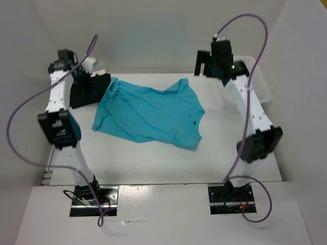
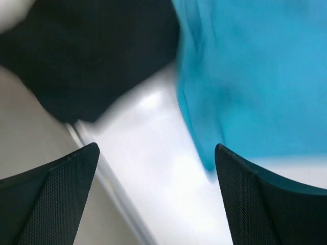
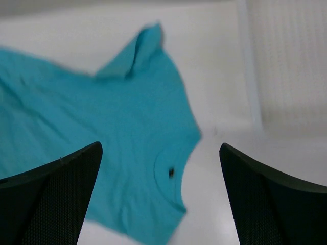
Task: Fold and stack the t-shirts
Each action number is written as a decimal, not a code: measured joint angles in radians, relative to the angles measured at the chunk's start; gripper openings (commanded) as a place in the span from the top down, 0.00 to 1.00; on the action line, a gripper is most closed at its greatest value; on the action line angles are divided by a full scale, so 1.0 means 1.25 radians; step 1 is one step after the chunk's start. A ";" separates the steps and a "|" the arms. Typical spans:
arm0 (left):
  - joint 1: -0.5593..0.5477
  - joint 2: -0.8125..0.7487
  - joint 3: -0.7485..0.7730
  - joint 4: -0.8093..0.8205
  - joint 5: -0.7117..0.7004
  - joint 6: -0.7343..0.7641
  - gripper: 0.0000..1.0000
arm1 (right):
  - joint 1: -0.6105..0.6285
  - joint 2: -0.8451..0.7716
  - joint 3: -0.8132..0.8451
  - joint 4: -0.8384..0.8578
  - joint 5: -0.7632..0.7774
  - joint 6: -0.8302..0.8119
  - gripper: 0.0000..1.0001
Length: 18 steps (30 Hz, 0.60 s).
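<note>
Plainly, the turquoise t-shirt (image 1: 150, 112) lies spread and somewhat rumpled across the middle of the white table (image 1: 153, 163) in the top view. Its neckline faces the right of the frame, and one sleeve is turned up toward the upper centre. The black t-shirt (image 1: 87, 92) sits bunched at the upper left, up against the turquoise one's upper left corner, with a wedge of bare table showing between them lower down.

The left pincer (image 2: 156, 148) hangs over that spot. In its own wrist view the two dark fingers stand far apart at the lower corners of the frame with nothing between them. Below them are black cloth at the upper left and turquoise cloth at the right.

The right pincer (image 3: 161, 145) is at the upper right of the top view, just beside the white lattice basket (image 1: 258, 76). It too is spread wide and holds nothing. Its camera looks down on the turquoise shirt's neckline and sleeve.
</note>
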 measured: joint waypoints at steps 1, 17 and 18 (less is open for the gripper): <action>0.016 -0.103 -0.178 0.079 -0.021 0.011 0.00 | 0.026 -0.079 -0.112 0.028 0.019 0.005 0.00; 0.036 -0.219 -0.798 0.382 -0.170 -0.067 0.00 | 0.093 -0.204 -0.831 0.154 -0.089 0.264 0.05; 0.037 -0.219 -0.798 0.398 -0.167 -0.074 0.00 | 0.093 -0.201 -0.847 0.175 -0.104 0.280 0.07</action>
